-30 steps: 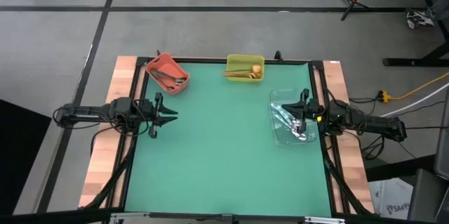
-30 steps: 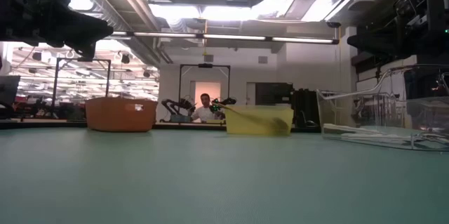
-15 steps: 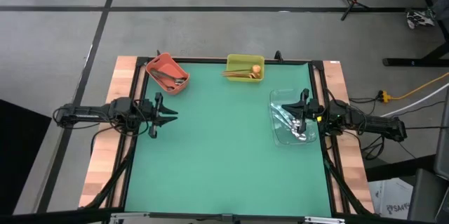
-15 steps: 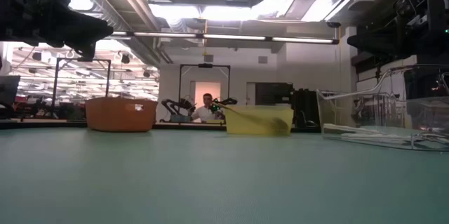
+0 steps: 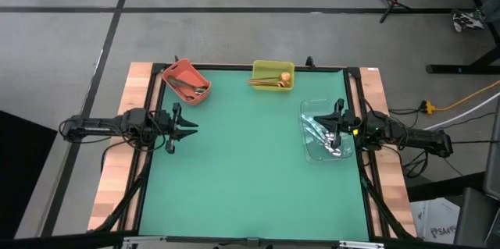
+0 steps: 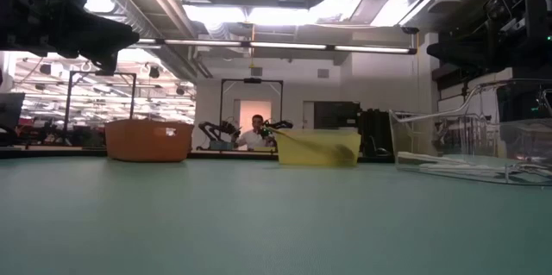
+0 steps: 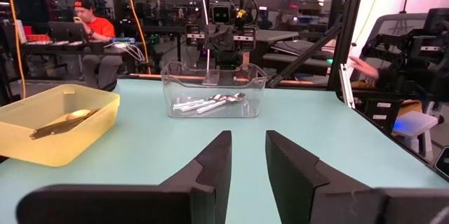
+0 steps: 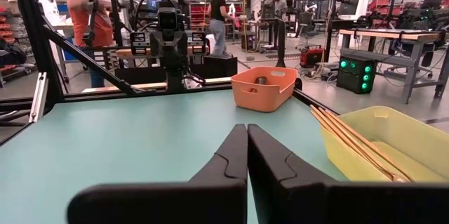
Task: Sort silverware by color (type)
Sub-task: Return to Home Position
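Green tabletop [image 5: 250, 179] from above. Black spoons [image 5: 191, 87] in orange bin [image 5: 180, 64] at 11 o'clock, gold spoons [image 5: 266, 83] in yellow bin [image 5: 270, 65] at 12, silver spoons [image 5: 328, 136] in clear bin [image 5: 312, 152] at 3. Left gripper [image 7: 247, 136] at 9, fingers parted, empty. Right gripper [image 8: 247, 129] at 3, fingers pressed together.

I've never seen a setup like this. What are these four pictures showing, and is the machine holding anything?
This is a robot: two dark arms at a green-topped table, each ending in a two-finger gripper. One picture looks straight down, one level across the tabletop, two from cameras on the wrists. An orange plastic bin holds dark spoons, a yellow plastic bin gold spoons, a clear plastic bin silver spoons. The left gripper hovers at the table's left side, fingers slightly apart; the right gripper hovers above the clear bin, fingers shut. Neither holds anything.
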